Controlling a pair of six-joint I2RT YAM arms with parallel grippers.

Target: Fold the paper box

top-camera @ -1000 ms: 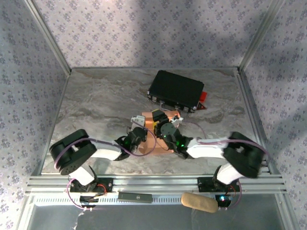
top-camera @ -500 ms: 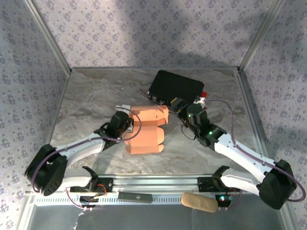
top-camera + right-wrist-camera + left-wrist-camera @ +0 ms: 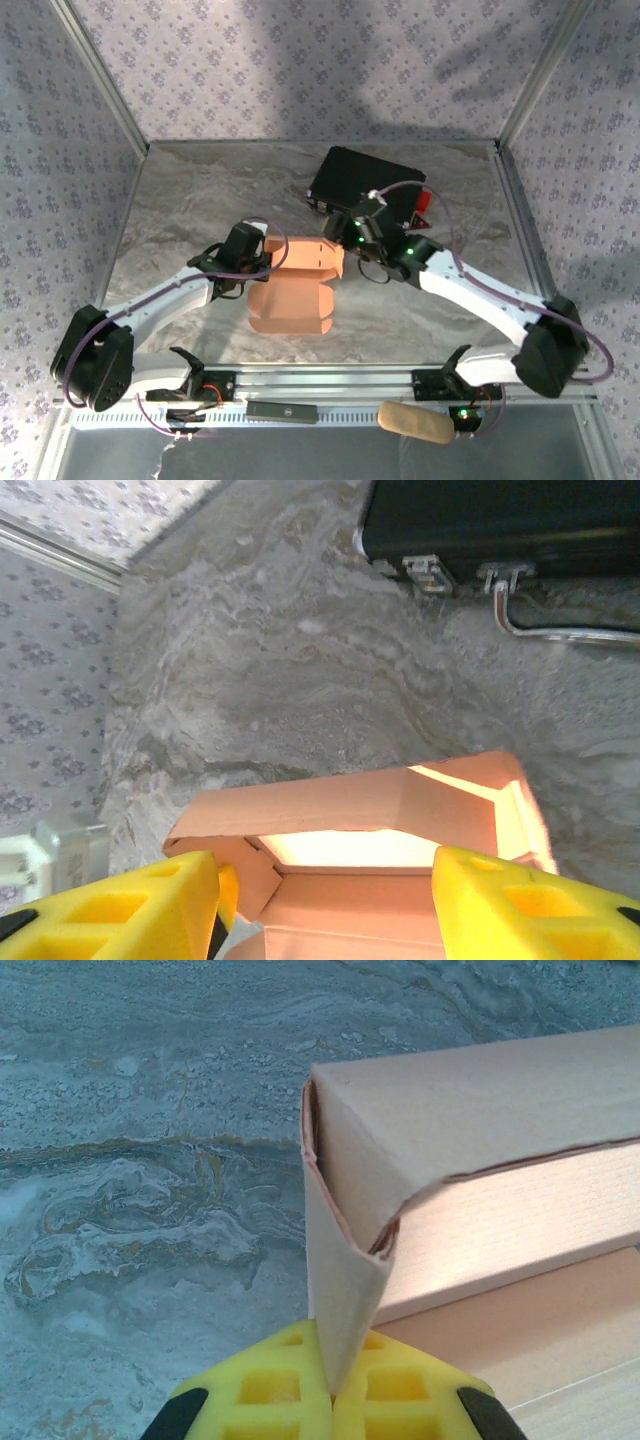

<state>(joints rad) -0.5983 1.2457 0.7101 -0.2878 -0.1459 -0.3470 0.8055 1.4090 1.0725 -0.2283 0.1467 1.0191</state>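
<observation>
The paper box (image 3: 292, 298) is salmon-orange and partly folded, lying mid-table with its far end raised into a hollow sleeve. My left gripper (image 3: 262, 256) is at its far left corner. In the left wrist view the yellow fingers (image 3: 262, 1392) are shut on a thin corner flap (image 3: 345, 1290) of the box (image 3: 480, 1150). My right gripper (image 3: 346, 246) hovers at the far right end. Its yellow fingers (image 3: 520, 900) stand wide apart on either side of the box's open end (image 3: 370, 805), with nothing pinched between them.
A black hard case (image 3: 366, 186) lies just behind the box, its latches and handle (image 3: 545, 630) close to my right gripper. A red piece (image 3: 424, 200) sits at the case's right end. A tan pad (image 3: 415, 422) rests on the front rail. Bare marble lies to the left.
Both arms have moved apart from a close pose over the box. The right gripper swung out to the black case and came back to the box's far end. The box shifted slightly left.
</observation>
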